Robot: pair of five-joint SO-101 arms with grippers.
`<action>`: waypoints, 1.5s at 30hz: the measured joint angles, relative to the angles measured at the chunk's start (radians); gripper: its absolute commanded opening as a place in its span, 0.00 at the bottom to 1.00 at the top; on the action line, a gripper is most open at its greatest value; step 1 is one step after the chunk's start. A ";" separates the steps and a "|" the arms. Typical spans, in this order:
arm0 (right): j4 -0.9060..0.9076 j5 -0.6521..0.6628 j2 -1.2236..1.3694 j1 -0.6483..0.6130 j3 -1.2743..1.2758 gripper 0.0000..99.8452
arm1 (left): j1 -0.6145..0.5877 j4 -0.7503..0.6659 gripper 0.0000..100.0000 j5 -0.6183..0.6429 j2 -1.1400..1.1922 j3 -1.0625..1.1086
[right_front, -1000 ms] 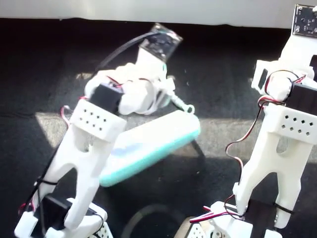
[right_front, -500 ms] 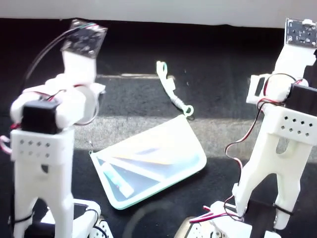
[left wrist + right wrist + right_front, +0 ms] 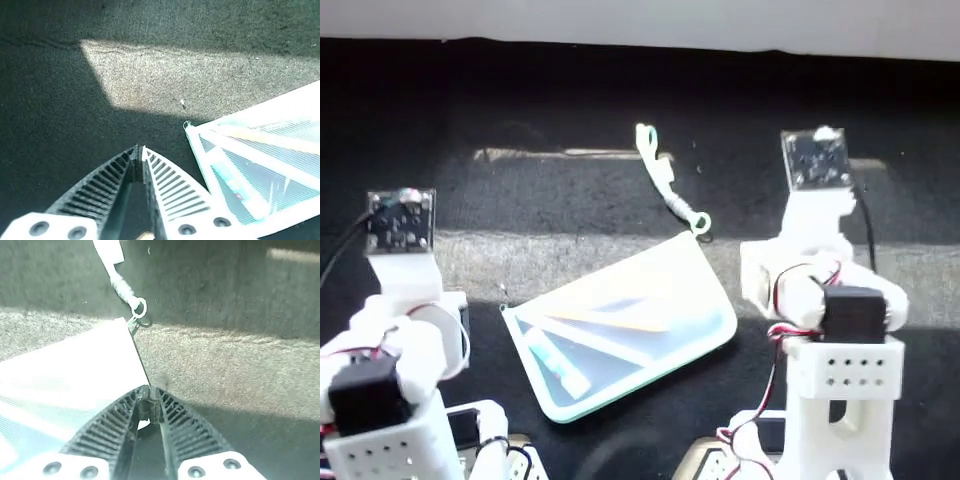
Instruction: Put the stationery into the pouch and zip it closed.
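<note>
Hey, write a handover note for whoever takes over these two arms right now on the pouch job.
The left tool is shut and empty, over the dark mat beside a corner of the pouch.
The right tool is shut, tips at the pouch's edge, near the ring of the strap.
The pouch lies flat mid-table.
Done: the stationery shows through the clear side, inside the pouch.
Left: the zip's state cannot be told, so check it and close it if it is open.
</note>
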 measured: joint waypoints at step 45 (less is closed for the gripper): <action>-0.229 0.000 -0.899 -0.002 1.114 0.01 | 0.334 -0.324 0.01 0.180 -0.560 0.985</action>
